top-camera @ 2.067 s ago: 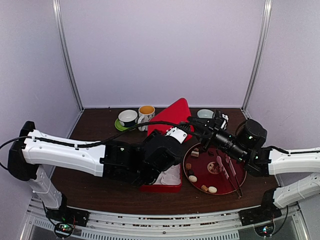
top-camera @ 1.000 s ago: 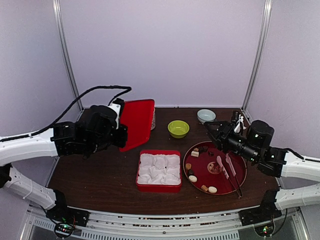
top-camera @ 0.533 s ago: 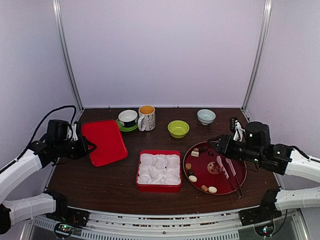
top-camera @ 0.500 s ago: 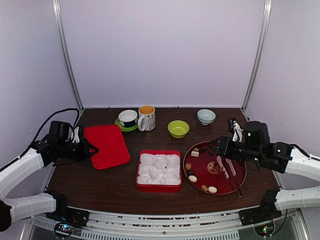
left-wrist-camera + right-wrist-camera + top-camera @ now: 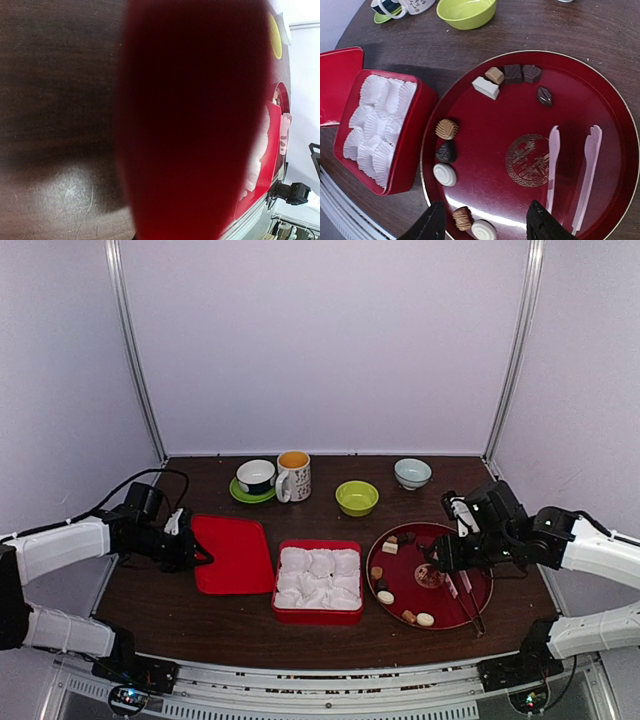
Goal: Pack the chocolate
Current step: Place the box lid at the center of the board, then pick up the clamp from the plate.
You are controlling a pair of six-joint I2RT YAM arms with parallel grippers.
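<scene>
Red blur fills the left wrist view; overhead shows the left gripper (image 5: 195,552) pinching the lid's (image 5: 238,555) edge. Chocolates (image 5: 447,129) ring the plate's (image 5: 600,100) rim below the right gripper (image 5: 486,212), which is partly open and empty.

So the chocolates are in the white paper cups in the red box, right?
No. The white paper cups in the red box are empty; the chocolates sit on the round red plate beside it, as the right wrist view shows.
</scene>
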